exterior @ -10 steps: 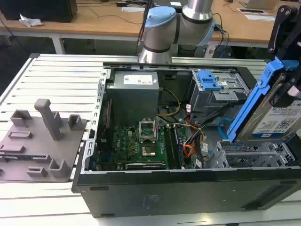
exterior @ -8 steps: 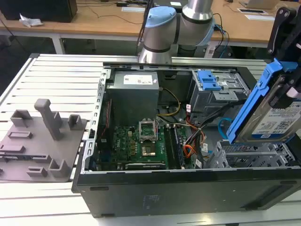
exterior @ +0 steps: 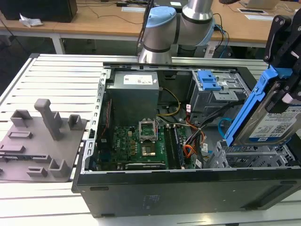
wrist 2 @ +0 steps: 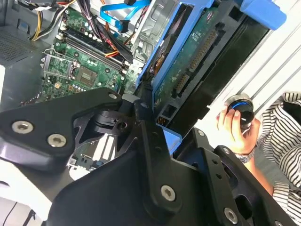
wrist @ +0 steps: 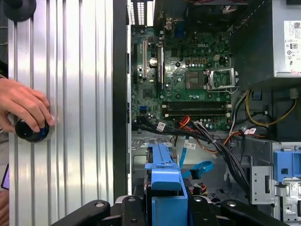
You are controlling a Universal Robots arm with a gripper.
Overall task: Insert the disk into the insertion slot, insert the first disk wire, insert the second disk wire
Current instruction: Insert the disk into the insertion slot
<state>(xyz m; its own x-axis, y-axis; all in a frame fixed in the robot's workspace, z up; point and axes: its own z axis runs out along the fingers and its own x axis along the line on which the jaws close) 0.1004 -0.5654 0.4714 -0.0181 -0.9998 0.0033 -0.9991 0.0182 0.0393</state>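
Observation:
My gripper (exterior: 285, 87) is shut on the disk (exterior: 273, 123), a silver drive with a white-and-blue label in a bright blue carrier. The disk hangs tilted, its lower end just above the insertion slot (exterior: 247, 159), a silver perforated cage at the exterior view's right front corner of the open computer case. The second wrist view shows the disk's green circuit-board underside (wrist 2: 188, 61); the first wrist view shows the carrier's blue edge (wrist: 164, 181). The second disk wire (exterior: 225, 126), a light-blue loop, lies loose beside the cage. The first disk wire (exterior: 189, 150), orange, red and black strands, rests near the motherboard.
A grey cage with a blue latch (exterior: 209, 84) stands behind the slot. The power supply (exterior: 134, 94) and motherboard (exterior: 136, 146) fill the case's left part. A grey fixture plate (exterior: 40, 141) lies on the slatted table. A person's hand (wrist: 23, 103) holds a black knob (wrist: 30, 133) beside the case.

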